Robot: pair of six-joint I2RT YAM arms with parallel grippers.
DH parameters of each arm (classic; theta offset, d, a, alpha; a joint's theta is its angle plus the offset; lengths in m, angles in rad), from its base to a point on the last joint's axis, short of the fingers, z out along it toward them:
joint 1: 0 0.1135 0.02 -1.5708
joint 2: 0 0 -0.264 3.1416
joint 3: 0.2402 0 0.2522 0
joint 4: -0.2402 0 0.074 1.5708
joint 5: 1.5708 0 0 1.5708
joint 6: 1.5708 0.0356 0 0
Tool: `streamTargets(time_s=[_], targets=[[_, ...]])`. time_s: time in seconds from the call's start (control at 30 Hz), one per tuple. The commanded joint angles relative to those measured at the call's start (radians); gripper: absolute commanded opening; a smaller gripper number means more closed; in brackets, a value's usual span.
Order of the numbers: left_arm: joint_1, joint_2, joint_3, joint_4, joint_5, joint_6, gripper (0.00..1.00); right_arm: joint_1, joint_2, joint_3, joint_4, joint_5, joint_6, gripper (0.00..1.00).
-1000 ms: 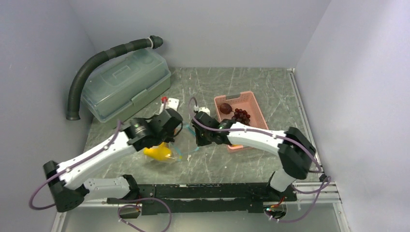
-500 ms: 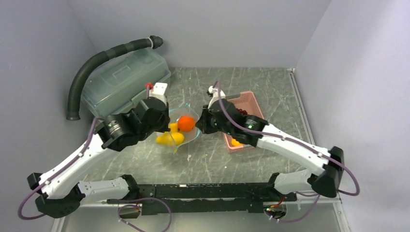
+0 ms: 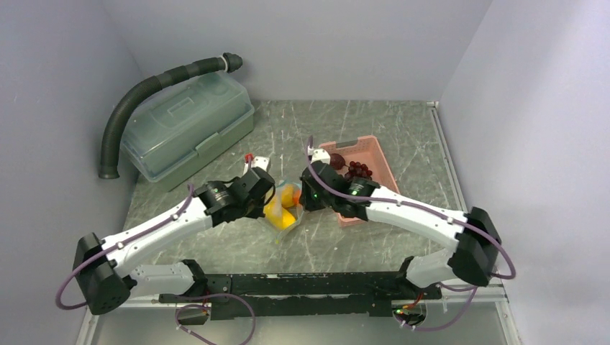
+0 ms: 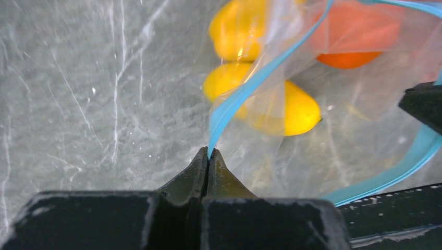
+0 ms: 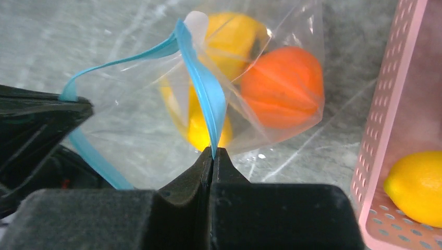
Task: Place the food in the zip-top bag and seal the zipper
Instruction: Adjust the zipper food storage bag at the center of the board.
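The clear zip-top bag hangs between my two grippers over the marble table. Inside it lie a round orange and yellow oval pieces. My left gripper is shut on the teal zipper at one end of the mouth. My right gripper is shut on the zipper strip at the other side. The mouth gapes between the two holds. In the pink basket remain a grape bunch, a dark round fruit and one yellow piece.
A green-grey lidded box stands at the back left with a black corrugated hose curved over it. The basket wall is close on the right of the right gripper. Grey walls enclose three sides.
The left gripper is lower and the right one higher than a second ago, both still holding the zipper. The bag's mouth, wide half a second ago, is narrower and the bag hangs lower.
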Motion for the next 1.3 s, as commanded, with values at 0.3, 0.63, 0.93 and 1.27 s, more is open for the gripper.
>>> streamTargets(time_s=[0.3, 0.63, 0.93, 1.27], targets=[[0.046, -0.049, 0.218, -0.063, 0.037, 0.042, 0.00, -0.005, -0.107, 0.144, -0.081, 0.080, -0.027, 0.00], [0.046, -0.067, 0.249, -0.083, 0.015, 0.069, 0.00, -0.005, -0.126, 0.137, -0.090, 0.078, -0.027, 0.00], [0.046, -0.070, 0.273, -0.109, -0.011, 0.080, 0.00, -0.005, -0.066, 0.073, -0.036, 0.047, -0.007, 0.00], [0.045, -0.071, 0.263, -0.122, -0.003, 0.083, 0.00, -0.005, -0.029, 0.077, -0.018, 0.029, -0.007, 0.13]])
